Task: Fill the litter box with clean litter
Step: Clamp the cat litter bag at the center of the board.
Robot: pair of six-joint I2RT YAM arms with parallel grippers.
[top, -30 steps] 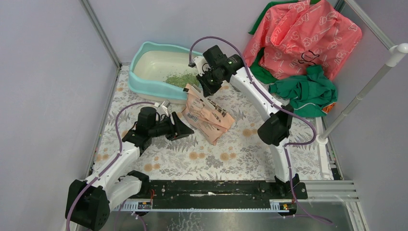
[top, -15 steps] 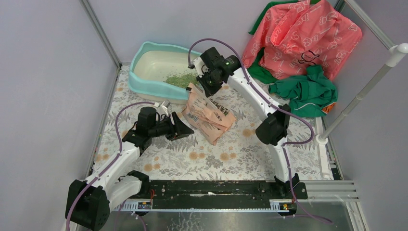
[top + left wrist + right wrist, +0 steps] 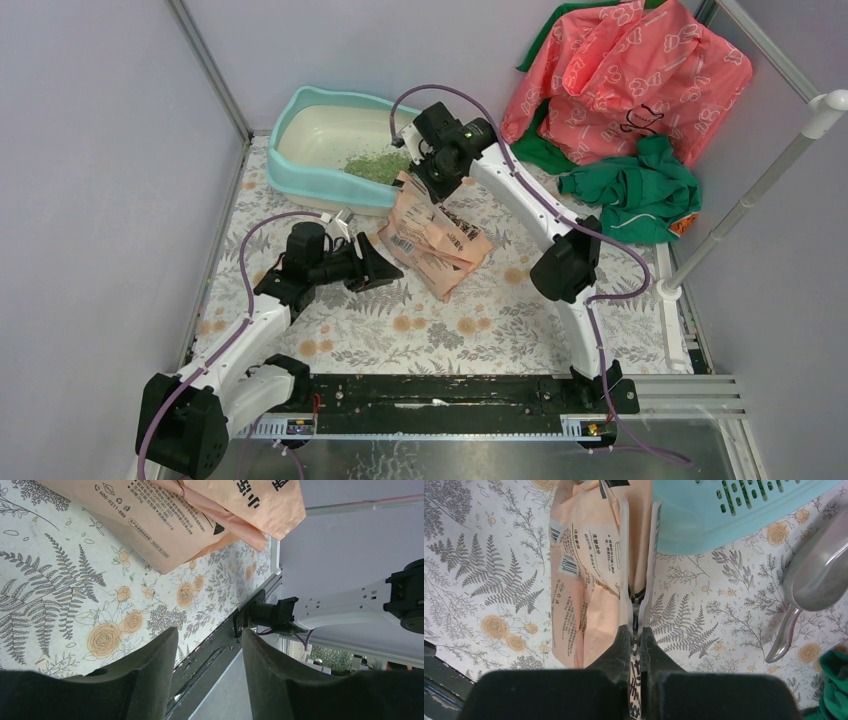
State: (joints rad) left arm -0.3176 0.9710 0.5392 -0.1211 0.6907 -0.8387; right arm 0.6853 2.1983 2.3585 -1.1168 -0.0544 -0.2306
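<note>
The light-teal litter box [image 3: 300,105] stands at the back left; its teal wall and slotted grille show in the right wrist view [image 3: 734,515]. A heap of green litter [image 3: 375,165] lies in its cream basin. My right gripper [image 3: 428,183] is shut on the edge of the peach-pink paper bag [image 3: 432,238], which hangs from the jaws beside the box's near rim, its lower part on the mat [image 3: 589,575]. My left gripper [image 3: 385,272] is open and empty, well above the mat just left of the bag [image 3: 165,525].
A grey metal scoop [image 3: 814,587] lies on the floral mat next to the box. A pink printed cloth [image 3: 630,75] and a green cloth [image 3: 635,195] are piled at the back right. A white pole [image 3: 750,195] stands on the right.
My right gripper has moved slightly down and toward the front with the bag's edge in it. The left arm has not moved.
</note>
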